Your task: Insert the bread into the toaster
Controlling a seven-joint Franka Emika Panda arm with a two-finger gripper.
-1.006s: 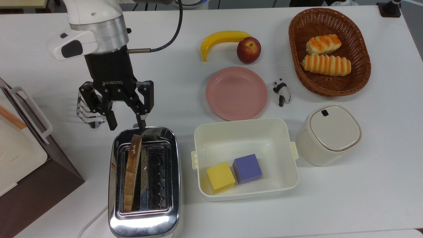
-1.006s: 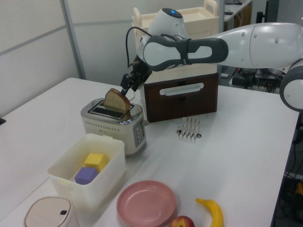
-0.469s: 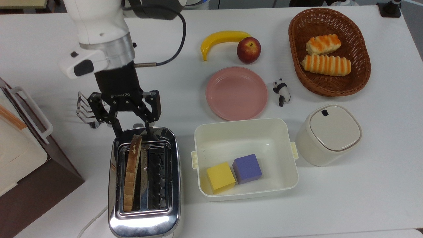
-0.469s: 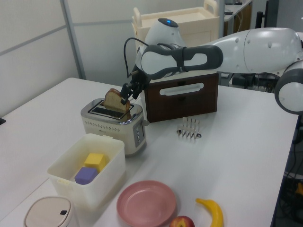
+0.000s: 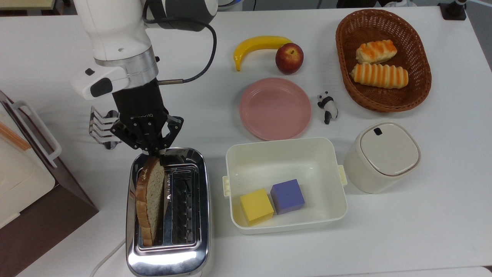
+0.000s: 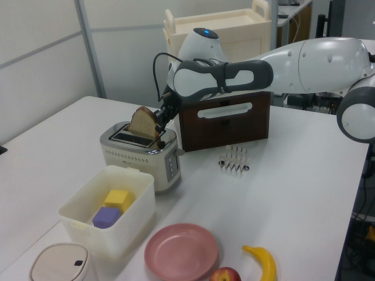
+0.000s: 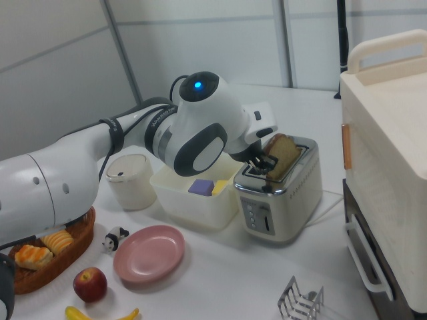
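**A:** Top view status when I checked?

**B:** Arm [image 5: 115, 34] sat over the far end of the toaster [image 5: 168, 254]. Gripper [image 5: 153, 149] had its fingers drawn together, pinching a side edge of the bread [image 5: 150, 200]. The slice stood in the slot on the top view's left, only partly sunk, most of it proud of the chrome in the left view [image 6: 143, 123].

**A:** Risk?

**B:** I judged it could jam on the wire grid or tip out over the toaster's left side, because it was leaning.

**A:** Orientation?

**B:** On edge, long axis along the slot, rounded top upward, face tilted to the top view's left. Toast rack [image 5: 100, 129] sat just beside the gripper.
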